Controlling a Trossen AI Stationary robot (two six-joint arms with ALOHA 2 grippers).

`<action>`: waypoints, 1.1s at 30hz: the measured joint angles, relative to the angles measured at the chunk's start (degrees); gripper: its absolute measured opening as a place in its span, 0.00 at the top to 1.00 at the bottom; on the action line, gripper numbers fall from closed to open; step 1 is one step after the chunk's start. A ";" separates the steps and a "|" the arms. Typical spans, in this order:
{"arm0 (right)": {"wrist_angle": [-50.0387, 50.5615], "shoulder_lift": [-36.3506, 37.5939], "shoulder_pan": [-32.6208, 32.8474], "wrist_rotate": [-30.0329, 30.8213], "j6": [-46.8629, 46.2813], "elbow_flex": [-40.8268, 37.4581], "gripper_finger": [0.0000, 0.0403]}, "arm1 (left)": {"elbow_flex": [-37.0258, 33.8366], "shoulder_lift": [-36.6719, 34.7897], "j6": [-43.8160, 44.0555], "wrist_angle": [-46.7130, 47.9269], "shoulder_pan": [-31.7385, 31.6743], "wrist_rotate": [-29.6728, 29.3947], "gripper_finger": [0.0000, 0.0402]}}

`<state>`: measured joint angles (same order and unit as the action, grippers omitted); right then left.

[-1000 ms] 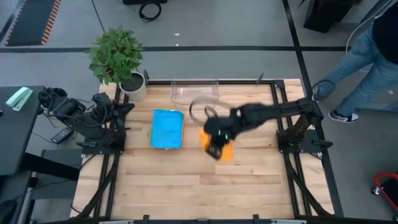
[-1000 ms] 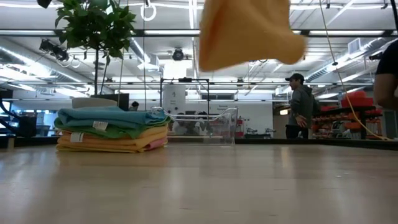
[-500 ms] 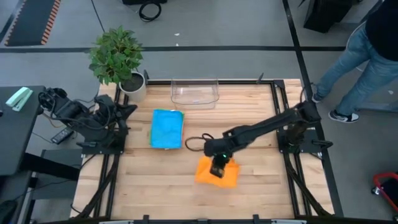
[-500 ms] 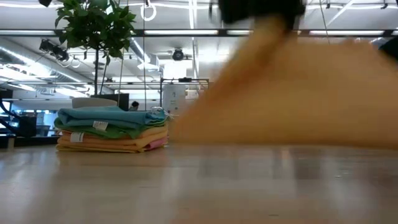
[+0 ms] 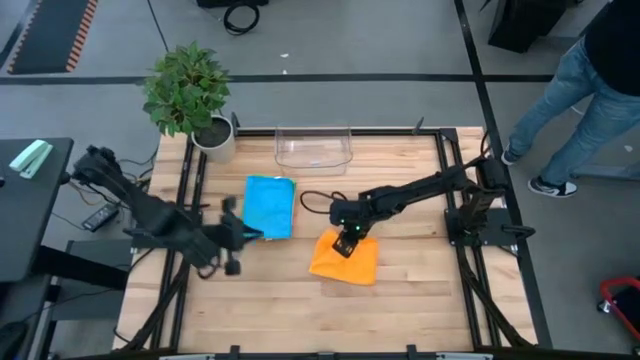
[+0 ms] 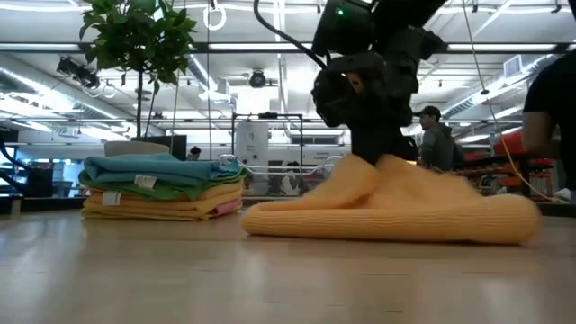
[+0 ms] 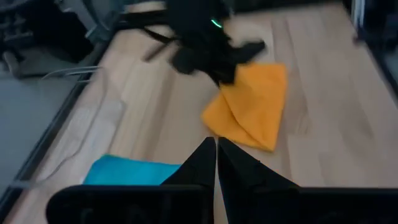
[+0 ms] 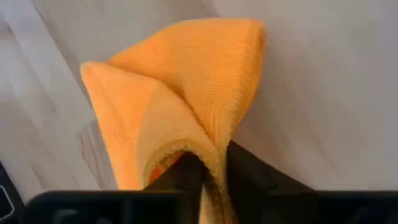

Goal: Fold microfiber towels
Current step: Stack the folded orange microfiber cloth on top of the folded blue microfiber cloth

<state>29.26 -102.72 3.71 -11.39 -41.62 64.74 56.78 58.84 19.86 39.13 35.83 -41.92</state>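
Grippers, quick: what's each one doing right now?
Left gripper: shut, empty, over the table near the folded stack.
Right gripper: starting to let go of the orange towel.

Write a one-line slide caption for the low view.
Right gripper starts to release the orange towel lying on the wooden table, beside a stack of folded towels.

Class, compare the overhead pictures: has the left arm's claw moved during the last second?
Yes. The left claw left its parked spot at the table's left edge and swung out over the wooden table, ending beside the folded blue microfiber towel on the stack.
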 joint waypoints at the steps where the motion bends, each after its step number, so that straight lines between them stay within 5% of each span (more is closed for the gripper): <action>1: 0.77 0.12 -0.37 0.03 0.60 0.80 0.81 | -0.29 2.09 -1.67 -1.25 0.00 0.43 0.94; 8: 11.49 0.29 -4.15 0.84 2.46 7.44 0.56 | -0.64 12.80 -6.98 -6.95 -1.00 2.74 0.92; 13: 19.66 0.85 -4.09 6.48 2.80 10.92 0.50 | -0.58 15.46 -7.04 -9.22 -3.22 10.12 0.92; 16: 19.48 2.49 0.92 6.54 0.86 9.89 0.57 | -0.58 16.64 -6.98 -9.88 -4.16 14.55 0.93; 22: 3.56 1.89 10.06 5.86 -5.34 3.14 0.96 | -0.57 21.80 -8.95 -15.19 -4.14 19.56 0.98; 33: -5.03 1.87 7.45 6.55 -7.72 -4.90 0.99 | -0.58 25.40 -8.99 -18.40 -3.80 21.18 0.98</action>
<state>24.23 -100.86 11.16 -4.84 -49.34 59.84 56.21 84.24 10.87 20.73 32.03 -20.73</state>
